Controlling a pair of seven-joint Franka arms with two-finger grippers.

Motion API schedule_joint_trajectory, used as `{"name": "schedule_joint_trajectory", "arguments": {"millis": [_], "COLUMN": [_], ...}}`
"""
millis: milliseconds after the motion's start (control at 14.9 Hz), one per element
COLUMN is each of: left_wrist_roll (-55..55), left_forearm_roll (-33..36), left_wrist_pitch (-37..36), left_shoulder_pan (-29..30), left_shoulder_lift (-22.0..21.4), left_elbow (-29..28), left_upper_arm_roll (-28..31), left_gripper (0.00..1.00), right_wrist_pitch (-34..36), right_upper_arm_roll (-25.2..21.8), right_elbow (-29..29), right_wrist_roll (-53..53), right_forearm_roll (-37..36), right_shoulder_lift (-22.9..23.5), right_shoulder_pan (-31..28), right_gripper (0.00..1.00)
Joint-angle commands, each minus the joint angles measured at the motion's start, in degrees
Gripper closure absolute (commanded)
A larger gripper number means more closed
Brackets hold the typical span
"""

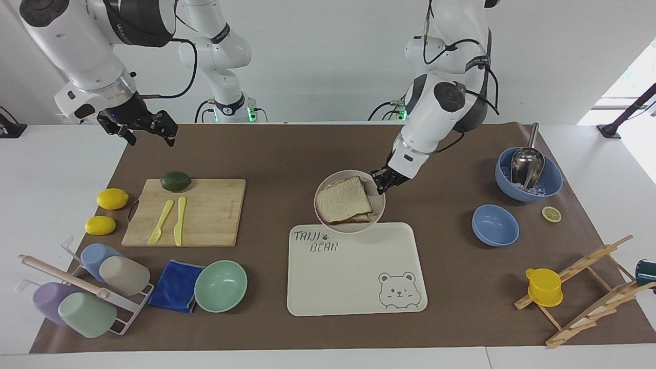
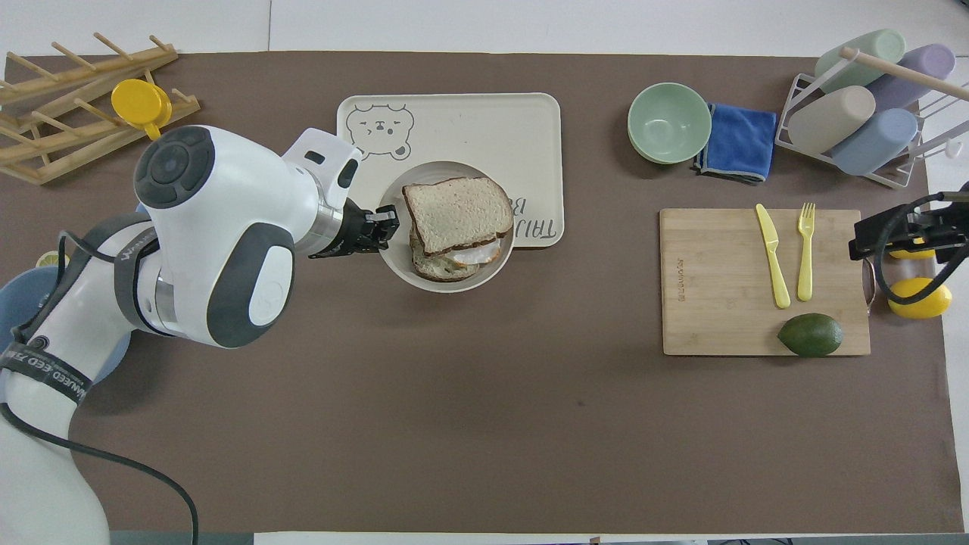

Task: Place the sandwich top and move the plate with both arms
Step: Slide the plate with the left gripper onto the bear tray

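Note:
The sandwich top point(image 1: 343, 200) lies on the stacked sandwich on the small cream plate point(image 1: 353, 228). My left gripper point(image 1: 382, 183) is shut on the plate's rim at the side toward the left arm's end. It holds the plate in the air over the robots' edge of the bear tray point(image 1: 353, 277). In the overhead view the sandwich top point(image 2: 456, 214) sits slightly askew on the lower slice, on the plate point(image 2: 394, 253), with my left gripper point(image 2: 386, 225) beside it. My right gripper point(image 1: 148, 136) is open and empty, up in the air over the lemons at the right arm's end.
A cutting board point(image 1: 187, 211) with an avocado point(image 1: 175, 181), a yellow fork and a knife lies toward the right arm's end, next to two lemons point(image 1: 112, 198). A mint bowl point(image 1: 220, 285) and a blue cloth lie beside the tray. Two blue bowls point(image 1: 494, 224) lie toward the left arm's end.

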State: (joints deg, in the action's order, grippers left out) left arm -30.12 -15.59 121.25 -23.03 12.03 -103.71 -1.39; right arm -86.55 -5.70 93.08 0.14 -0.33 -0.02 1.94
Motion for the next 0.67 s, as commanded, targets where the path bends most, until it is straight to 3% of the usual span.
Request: {"name": "schedule_joint_trajectory", "arguments": {"millis": [0,336,605], "left_wrist_roll": [0.9,1.6,7.8], "left_forearm_roll": [-2.2,-5.3,-10.3], "left_wrist_pitch": [-3.5,-1.0,2.7], "left_shoulder_pan": [2.5,4.3,5.6], "left_shoulder_lift": [8.6,21.7,22.7], "left_elbow": [11.5,22.8,22.2], "left_upper_arm_roll": [-0.5,-0.7,-0.5], "left_gripper": [1.00,1.00,1.00], "right_wrist_pitch": [0.7,0.7,0.7], "right_upper_arm_roll": [0.2,0.2,0.2], "right_elbow": [0.2,0.2,0.2], "right_wrist_roll": [-1.0,-1.0,-1.0], "right_forearm_roll": [0.9,0.9,0.9], "right_shoulder_lift": [-0.2,-0.2,-0.2], "right_shoulder_pan": [-0.4,-0.4,-0.4], "right_gripper": [0.00,0.00,0.00]}}
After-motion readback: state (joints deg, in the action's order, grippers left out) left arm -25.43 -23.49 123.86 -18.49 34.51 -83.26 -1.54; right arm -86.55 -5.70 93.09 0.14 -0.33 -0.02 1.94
